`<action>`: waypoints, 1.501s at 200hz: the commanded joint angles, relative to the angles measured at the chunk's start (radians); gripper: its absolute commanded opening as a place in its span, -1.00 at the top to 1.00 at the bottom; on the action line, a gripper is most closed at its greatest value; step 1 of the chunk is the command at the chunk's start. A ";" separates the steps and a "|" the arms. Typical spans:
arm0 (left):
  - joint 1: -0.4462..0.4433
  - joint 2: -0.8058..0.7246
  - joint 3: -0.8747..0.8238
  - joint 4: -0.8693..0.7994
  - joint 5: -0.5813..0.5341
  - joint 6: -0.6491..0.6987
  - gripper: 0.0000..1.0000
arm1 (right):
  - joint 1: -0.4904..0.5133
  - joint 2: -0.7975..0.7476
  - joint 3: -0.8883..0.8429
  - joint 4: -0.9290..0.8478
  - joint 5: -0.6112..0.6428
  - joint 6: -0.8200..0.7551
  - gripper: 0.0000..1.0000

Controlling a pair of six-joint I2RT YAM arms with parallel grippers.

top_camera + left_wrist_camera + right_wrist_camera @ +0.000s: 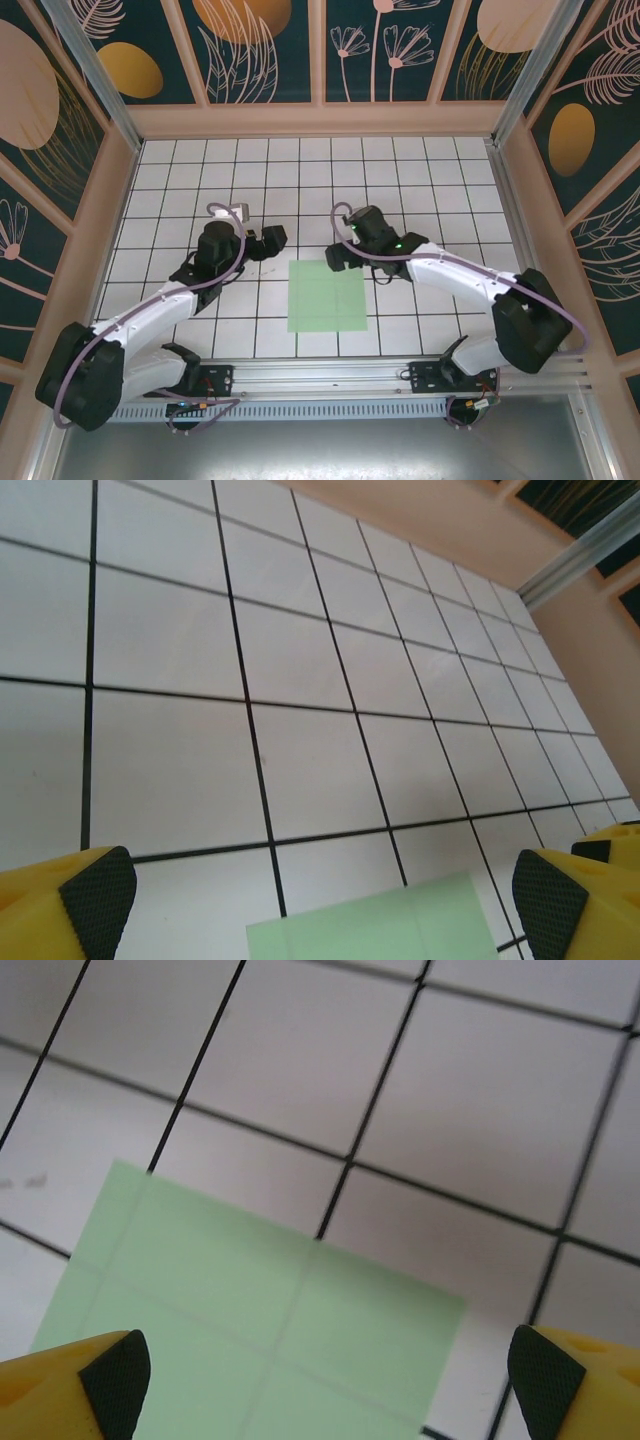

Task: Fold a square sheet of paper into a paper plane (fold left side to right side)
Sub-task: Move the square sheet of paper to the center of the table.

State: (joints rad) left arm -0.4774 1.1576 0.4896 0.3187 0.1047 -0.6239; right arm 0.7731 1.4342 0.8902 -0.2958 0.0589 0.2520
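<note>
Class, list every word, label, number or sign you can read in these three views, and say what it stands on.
None can be read.
The square sheet of paper is plain, with creases only.
The table shows grid lines and the wall panels show plant patterns, with no lettering.

pale green paper [327,296]; white black-gridded table [300,180]

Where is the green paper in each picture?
Top view: the green paper lies flat near the middle, a little below centre.
Left wrist view: the green paper pokes in at the bottom edge, slightly right of middle.
Right wrist view: the green paper covers the lower left, with faint creases crossing it.
Shared landmark: the black grid lines of the white tiled table run next to the paper in all three.
</note>
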 commanded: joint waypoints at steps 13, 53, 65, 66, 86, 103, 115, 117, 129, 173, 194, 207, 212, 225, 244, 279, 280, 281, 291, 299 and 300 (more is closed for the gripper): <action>-0.003 0.036 -0.009 0.079 0.017 -0.034 -0.97 | 0.086 0.094 0.052 -0.077 0.008 0.041 -0.79; -0.004 0.036 -0.013 0.060 -0.025 -0.036 -0.97 | 0.155 0.240 0.107 -0.115 0.023 0.037 -0.60; -0.004 0.030 -0.018 0.051 -0.040 -0.037 -0.97 | 0.175 0.274 0.119 -0.124 0.031 0.038 -0.55; -0.004 0.029 -0.019 0.049 -0.042 -0.035 -0.97 | 0.177 0.278 0.120 -0.125 0.031 0.039 -0.55; -0.004 0.020 -0.027 0.039 -0.056 -0.033 -0.97 | 0.188 0.311 0.123 -0.115 0.032 0.048 -0.53; -0.004 0.016 -0.028 0.032 -0.066 -0.027 -0.97 | 0.188 0.334 0.122 -0.102 0.029 0.049 -0.51; -0.004 0.014 -0.028 0.024 -0.076 -0.022 -0.97 | 0.188 0.351 0.125 -0.100 0.040 0.051 -0.49; -0.004 0.014 -0.028 0.022 -0.078 -0.022 -0.97 | 0.188 0.352 0.125 -0.100 0.044 0.052 -0.49; -0.004 0.013 -0.025 0.014 -0.087 -0.014 -0.97 | 0.184 0.368 0.125 -0.096 0.058 0.055 -0.48; -0.004 0.005 -0.019 -0.014 -0.121 -0.008 -0.97 | 0.114 0.396 0.121 -0.022 0.050 0.070 -0.48; -0.004 0.003 -0.019 -0.015 -0.126 -0.012 -0.97 | 0.069 0.419 0.142 0.012 0.050 0.055 -0.48; -0.004 0.006 -0.016 -0.016 -0.125 -0.011 -0.97 | 0.033 0.435 0.152 0.041 0.034 0.046 -0.47; -0.004 0.008 -0.013 -0.017 -0.122 -0.010 -0.97 | 0.020 0.444 0.160 0.049 0.030 0.039 -0.46; -0.003 0.018 -0.007 -0.016 -0.109 -0.008 -0.97 | -0.013 0.465 0.184 0.060 0.026 0.027 -0.46; -0.004 0.040 0.005 -0.013 -0.079 -0.013 -0.97 | -0.048 0.494 0.218 0.086 0.010 0.006 -0.47; -0.004 0.100 0.039 -0.004 0.036 -0.030 -0.94 | -0.061 0.480 0.272 0.092 -0.034 -0.037 -0.45; -0.004 0.101 0.042 -0.004 0.041 -0.030 -0.93 | -0.061 0.476 0.273 0.093 -0.035 -0.037 -0.45; -0.004 0.104 0.042 -0.004 0.045 -0.030 -0.92 | -0.062 0.472 0.273 0.092 -0.035 -0.039 -0.45; -0.004 0.125 0.053 -0.006 0.089 -0.031 -0.80 | -0.068 0.443 0.269 0.093 -0.040 -0.045 -0.46; -0.004 0.144 0.062 -0.009 0.127 -0.036 -0.72 | -0.080 0.415 0.264 0.094 -0.039 -0.047 -0.46; -0.004 0.147 0.062 -0.007 0.131 -0.037 -0.71 | -0.081 0.410 0.264 0.094 -0.039 -0.048 -0.46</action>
State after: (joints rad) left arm -0.4774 1.2610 0.5049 0.3149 0.1028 -0.6502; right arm 0.7097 1.9030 1.1416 -0.2054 0.0509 0.2413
